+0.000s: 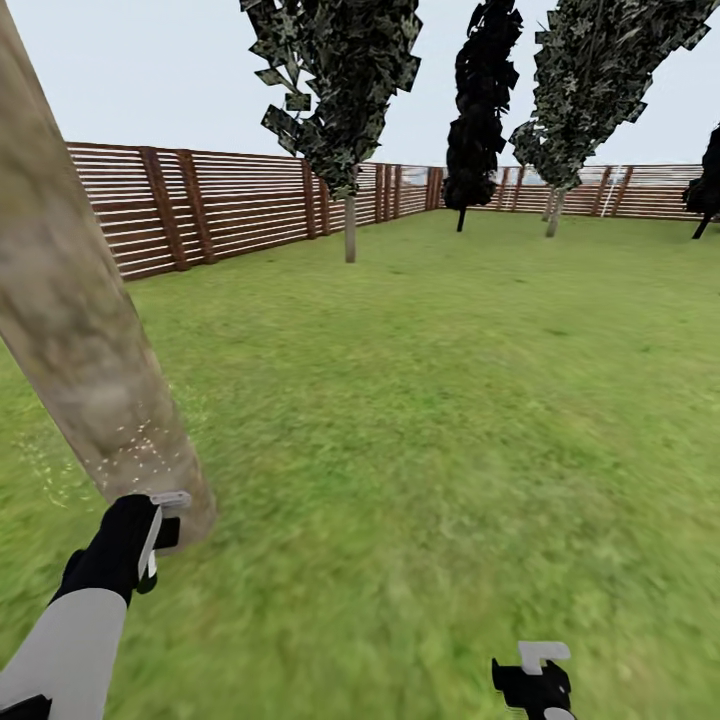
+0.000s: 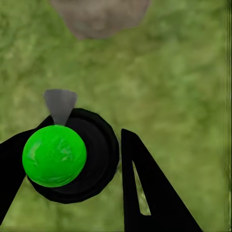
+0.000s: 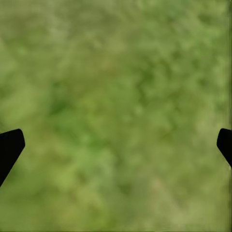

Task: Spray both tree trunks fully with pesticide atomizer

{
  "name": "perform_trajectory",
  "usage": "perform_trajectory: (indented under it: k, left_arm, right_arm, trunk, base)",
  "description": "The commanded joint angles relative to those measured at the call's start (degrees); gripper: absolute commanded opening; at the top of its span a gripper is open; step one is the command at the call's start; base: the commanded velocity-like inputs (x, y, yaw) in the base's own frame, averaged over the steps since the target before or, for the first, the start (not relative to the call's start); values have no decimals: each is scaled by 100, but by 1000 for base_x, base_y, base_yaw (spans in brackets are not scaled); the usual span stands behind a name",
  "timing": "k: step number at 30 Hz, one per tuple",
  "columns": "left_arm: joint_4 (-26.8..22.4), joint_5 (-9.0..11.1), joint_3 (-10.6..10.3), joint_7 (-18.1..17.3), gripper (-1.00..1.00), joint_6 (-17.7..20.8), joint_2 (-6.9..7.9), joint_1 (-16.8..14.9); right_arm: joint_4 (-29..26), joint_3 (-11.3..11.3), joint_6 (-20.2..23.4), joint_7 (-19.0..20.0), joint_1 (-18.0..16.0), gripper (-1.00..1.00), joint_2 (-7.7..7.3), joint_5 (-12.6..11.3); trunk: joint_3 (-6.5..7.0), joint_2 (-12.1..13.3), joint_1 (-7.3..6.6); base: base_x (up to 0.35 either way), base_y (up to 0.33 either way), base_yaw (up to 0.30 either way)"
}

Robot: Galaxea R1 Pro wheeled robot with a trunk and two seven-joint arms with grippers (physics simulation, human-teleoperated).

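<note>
Trunk (image 1: 80,330) is cut off by the head view's top and left edges, crown out of frame; it leans across the left side, pale mottled bark, with faint pale specks scattered over its lower part and the grass beside it. Left gripper (image 1: 160,535) sits just beside the trunk's base; the head view does not settle whether they touch. Atomizer (image 2: 60,150) is hard to make out from the head; in the left wrist view it reads as a round black body seen end-on, a bright green ball on it, and a grey cone pointing toward the trunk base. The left fingers (image 2: 145,188) pinch it, 1 dark finger on each side. Right gripper (image 1: 540,680) is low at the head view's bottom edge, partly cut off; in its wrist view the 2 fingertips (image 3: 9,147) stand spread wide at opposite edges over blurred lawn (image 3: 116,106), nothing between. Beyond: slatted fence (image 1: 220,205), thin-trunked dark trees (image 1: 345,90).
</note>
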Motion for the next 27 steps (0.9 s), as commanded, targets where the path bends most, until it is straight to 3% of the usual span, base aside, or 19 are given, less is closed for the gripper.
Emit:
perform_trajectory:
  k: [1,11,25,27]
  left_arm:
    - [-5,19,3,35,-100,24,-10,-4]
    - [-64,47,22,29,-100,33,-62,-20]
    - [-86,47,16,24,-100,56,-94,-108]
    - [-105,47,18,24,-100,85,-131,-318]
  right_arm:
    - [4,45,-10,-26,-3,100,-1,-16]
    - [4,45,-10,-26,-3,100,0,-13]
    - [4,45,-10,-27,-3,100,0,-15]
    - [4,45,-10,-32,-3,100,0,-16]
  trunk:
    - [-5,-2,1]
    - [-5,-2,1]
    - [-5,-2,1]
    - [-5,-2,1]
  base:
    - [235,-198,152]
    - [235,-197,261]
    - [166,-237,69]
    - [159,-240,269]
